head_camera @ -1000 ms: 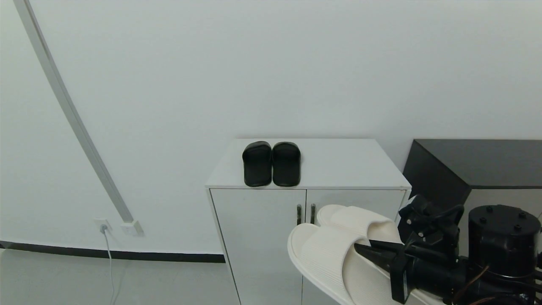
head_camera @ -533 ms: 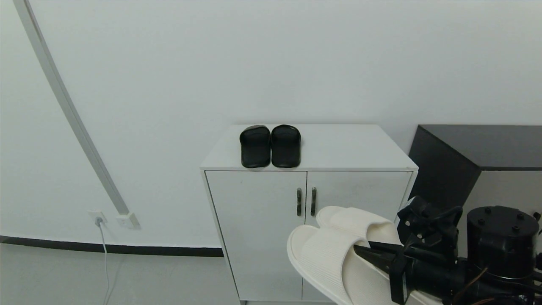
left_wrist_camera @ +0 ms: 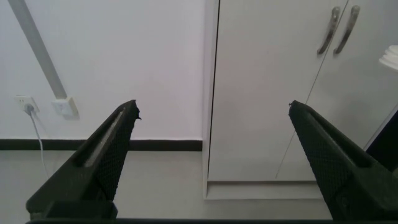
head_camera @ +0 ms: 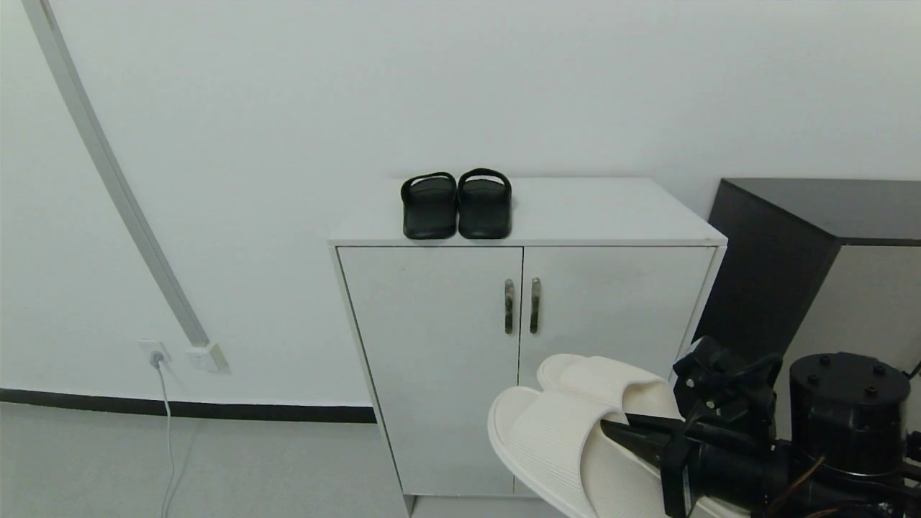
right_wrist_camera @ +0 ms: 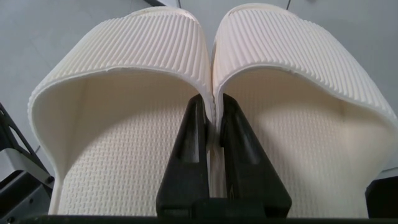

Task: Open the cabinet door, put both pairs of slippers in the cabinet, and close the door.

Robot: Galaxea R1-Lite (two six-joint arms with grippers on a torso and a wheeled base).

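A white cabinet [head_camera: 432,360] stands against the wall with both doors closed; its two dark handles [head_camera: 520,306] meet at the middle. A pair of black slippers [head_camera: 456,205] rests on its top, near the front edge. My right gripper [head_camera: 611,426] is low in front of the right door, shut on the inner edges of a pair of white slippers [head_camera: 568,424], pinched side by side [right_wrist_camera: 211,118]. My left gripper [left_wrist_camera: 211,112] is open, facing the cabinet's left door [left_wrist_camera: 267,93] and the floor, holding nothing.
A black cabinet [head_camera: 791,244] stands right of the white one. A grey conduit [head_camera: 108,173] runs down the wall to a socket with a plugged cable [head_camera: 155,356]. Open grey floor [head_camera: 180,467] lies left of the cabinet.
The head camera has dropped or tilted, so the cabinet sits higher in the picture and shows more of its doors. My right gripper keeps the white slippers in the same place.
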